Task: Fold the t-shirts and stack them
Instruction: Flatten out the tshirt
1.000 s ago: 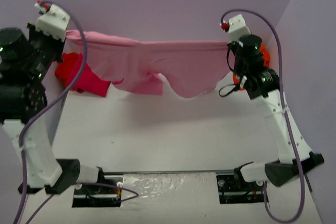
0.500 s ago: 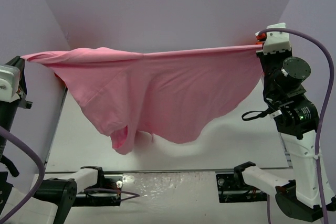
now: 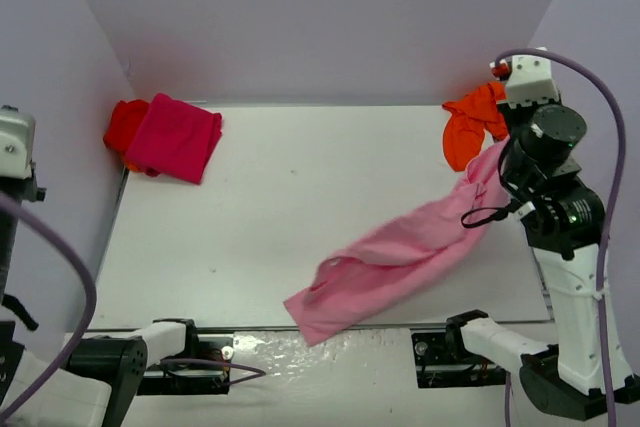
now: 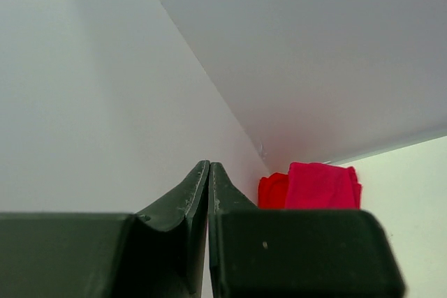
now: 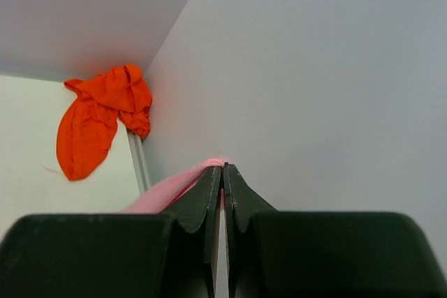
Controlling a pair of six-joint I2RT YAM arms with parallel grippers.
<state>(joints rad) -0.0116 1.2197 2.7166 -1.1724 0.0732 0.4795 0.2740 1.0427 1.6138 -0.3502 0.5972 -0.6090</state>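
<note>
the left arm (image 3: 14, 162) stands at the far left edge, its wrist lifted high above the white surface (image 3: 290, 187). the left gripper (image 4: 208, 167) has its dark, wedge-shaped jaws pressed flat together with nothing between them, tips aimed toward the back left corner. just beyond and to the right of those tips lie the red t-shirt (image 4: 271, 190) and the magenta t-shirt (image 4: 323, 185), soft matte cloth in compact folded shapes. they touch, the magenta one seeming to overlap the red, and both sit close to the wall (image 4: 84, 102).

further right, the light pink t-shirt (image 3: 390, 262) stretches as a long, rumpled diagonal band. its low end rests at the near rim of the surface, and its high end rises to the right gripper (image 5: 223, 167). those jaws are clamped tight on a thin fold of the pink cloth. the right arm (image 3: 560, 222) rises steeply, wrist raised beside the right wall. ahead and left of the right gripper's tips, the orange t-shirt (image 5: 94, 123) lies in a crumpled, unfolded heap in the back right corner.
</note>
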